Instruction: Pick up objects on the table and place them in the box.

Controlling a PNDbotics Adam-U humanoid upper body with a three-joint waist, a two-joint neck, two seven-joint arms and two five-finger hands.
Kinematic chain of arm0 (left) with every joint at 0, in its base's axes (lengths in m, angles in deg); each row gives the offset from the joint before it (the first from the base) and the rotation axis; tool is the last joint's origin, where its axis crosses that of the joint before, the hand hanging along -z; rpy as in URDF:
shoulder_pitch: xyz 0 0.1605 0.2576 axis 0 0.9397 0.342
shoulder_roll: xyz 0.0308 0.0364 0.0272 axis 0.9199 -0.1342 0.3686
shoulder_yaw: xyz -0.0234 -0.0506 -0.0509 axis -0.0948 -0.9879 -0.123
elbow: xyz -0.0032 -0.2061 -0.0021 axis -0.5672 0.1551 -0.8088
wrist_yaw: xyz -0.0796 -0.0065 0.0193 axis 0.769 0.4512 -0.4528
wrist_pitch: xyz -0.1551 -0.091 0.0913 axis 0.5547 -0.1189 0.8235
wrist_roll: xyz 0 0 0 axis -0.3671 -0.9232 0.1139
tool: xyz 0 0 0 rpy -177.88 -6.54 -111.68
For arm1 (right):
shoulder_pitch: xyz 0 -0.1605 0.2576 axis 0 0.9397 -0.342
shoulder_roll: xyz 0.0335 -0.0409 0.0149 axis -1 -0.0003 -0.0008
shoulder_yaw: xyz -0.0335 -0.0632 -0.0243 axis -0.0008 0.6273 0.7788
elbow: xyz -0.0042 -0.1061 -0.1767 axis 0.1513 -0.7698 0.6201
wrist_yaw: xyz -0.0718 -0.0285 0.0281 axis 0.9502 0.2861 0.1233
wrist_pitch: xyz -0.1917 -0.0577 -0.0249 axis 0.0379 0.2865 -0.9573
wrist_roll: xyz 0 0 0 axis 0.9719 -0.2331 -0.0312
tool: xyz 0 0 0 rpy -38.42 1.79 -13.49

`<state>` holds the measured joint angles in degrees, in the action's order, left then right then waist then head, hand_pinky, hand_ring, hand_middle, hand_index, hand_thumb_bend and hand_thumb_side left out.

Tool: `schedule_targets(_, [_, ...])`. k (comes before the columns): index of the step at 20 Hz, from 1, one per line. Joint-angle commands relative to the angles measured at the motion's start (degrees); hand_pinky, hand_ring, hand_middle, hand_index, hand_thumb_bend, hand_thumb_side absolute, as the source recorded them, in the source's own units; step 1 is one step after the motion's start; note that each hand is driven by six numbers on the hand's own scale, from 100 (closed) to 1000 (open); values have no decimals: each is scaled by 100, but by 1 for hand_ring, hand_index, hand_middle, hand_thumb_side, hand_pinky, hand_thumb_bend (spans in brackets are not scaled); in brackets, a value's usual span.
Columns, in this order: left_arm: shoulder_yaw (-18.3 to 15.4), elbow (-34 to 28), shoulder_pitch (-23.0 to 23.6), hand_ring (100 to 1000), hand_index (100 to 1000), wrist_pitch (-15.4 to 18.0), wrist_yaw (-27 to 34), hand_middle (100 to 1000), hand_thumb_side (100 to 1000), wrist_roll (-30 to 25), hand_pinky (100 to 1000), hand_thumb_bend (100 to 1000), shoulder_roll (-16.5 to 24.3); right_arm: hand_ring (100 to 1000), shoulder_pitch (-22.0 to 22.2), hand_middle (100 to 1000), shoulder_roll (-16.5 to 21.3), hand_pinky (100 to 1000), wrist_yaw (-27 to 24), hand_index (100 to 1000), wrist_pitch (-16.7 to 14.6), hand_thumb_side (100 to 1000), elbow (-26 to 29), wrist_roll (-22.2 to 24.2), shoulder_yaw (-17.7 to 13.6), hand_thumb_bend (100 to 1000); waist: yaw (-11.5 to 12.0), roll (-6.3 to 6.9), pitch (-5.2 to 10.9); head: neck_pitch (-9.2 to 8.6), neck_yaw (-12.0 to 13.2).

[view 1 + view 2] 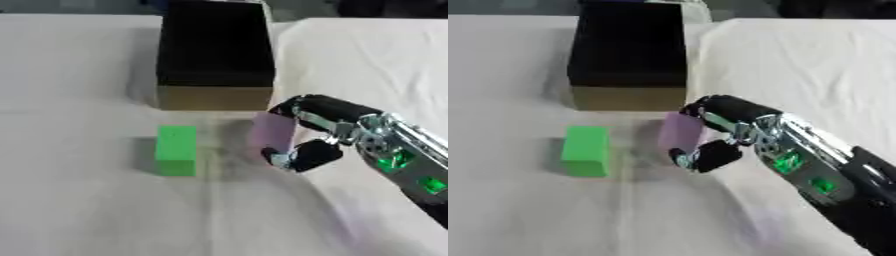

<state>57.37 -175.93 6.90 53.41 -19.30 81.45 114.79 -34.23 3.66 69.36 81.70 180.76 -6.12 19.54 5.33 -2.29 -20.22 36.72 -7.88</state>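
Observation:
A green block (177, 149) lies on the white cloth, left of centre. To its right stands a pale purple block (273, 131), and my right hand (317, 135) is curled round it, fingers over its top and thumb low at its near side. The open box (214, 55), dark inside with a tan front wall, sits just behind both blocks. My left hand shows in neither view.
The white cloth (79, 200) covers the whole table, with a fold running up the right side behind the box. My right forearm (833, 175) crosses the lower right corner.

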Motion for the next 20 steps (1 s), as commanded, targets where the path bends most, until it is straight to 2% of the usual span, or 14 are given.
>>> schedule_targets(1, [-26,-109,-80,766,809,22,21,686,1000,-1,694,321,94,703,-63,581,86,791,-10,780,48,425,47,-173,-42,100,2,4,135,-54,-3])
schedule_targets(10, [-34,-109,-85,766,809,25,32,686,1000,-2,694,317,99,646,-48,521,95,742,-571,735,275,432,226,-579,-103,100,7,-5,142,-53,21])
schedule_targets(16, [-47,-109,-86,766,809,33,36,686,1000,5,693,319,128,638,-168,515,293,742,-1119,737,537,443,745,-572,-373,100,-26,-12,173,-47,54])
schedule_targets(17, [-49,-109,-87,766,810,34,36,686,1000,6,694,321,133,636,-232,515,331,744,-1216,740,534,504,767,-571,-424,100,-35,-16,183,-44,57])
schedule_targets(18, [-50,-109,-87,766,810,37,35,686,1000,7,694,320,140,636,-297,515,370,744,-1320,741,522,446,778,-573,-476,100,-44,-20,190,-42,61])
schedule_targets(20, [-52,-109,-88,766,809,40,34,685,1000,7,693,320,153,634,-440,514,442,746,-1487,742,498,454,786,-593,-583,100,-58,-28,206,-39,62])
